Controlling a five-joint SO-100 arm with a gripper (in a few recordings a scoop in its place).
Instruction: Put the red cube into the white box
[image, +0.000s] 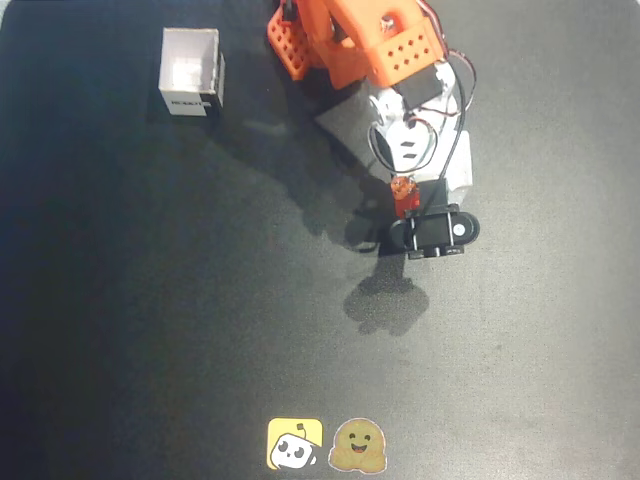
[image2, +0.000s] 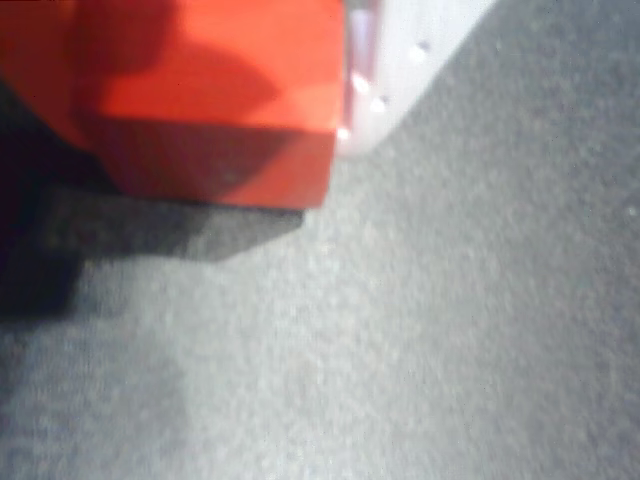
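Observation:
The red cube (image2: 215, 90) fills the upper left of the wrist view, pressed against a white finger (image2: 400, 60) on its right side. Grey mat and the cube's dark shadow lie below it. In the overhead view my gripper (image: 405, 208) is right of centre, shut on the red cube (image: 404, 198), of which a small red patch shows beside the black wrist camera. The white box (image: 192, 72) stands open-topped at the upper left of the overhead view, its dark label facing the bottom of the picture, well to the left of the gripper.
The orange arm base (image: 345, 40) stands at the top centre on the dark mat (image: 150, 300). Two stickers, a yellow one (image: 295, 443) and a brown one (image: 358, 445), lie at the bottom edge. The arm's shadow (image: 385, 300) falls below the gripper.

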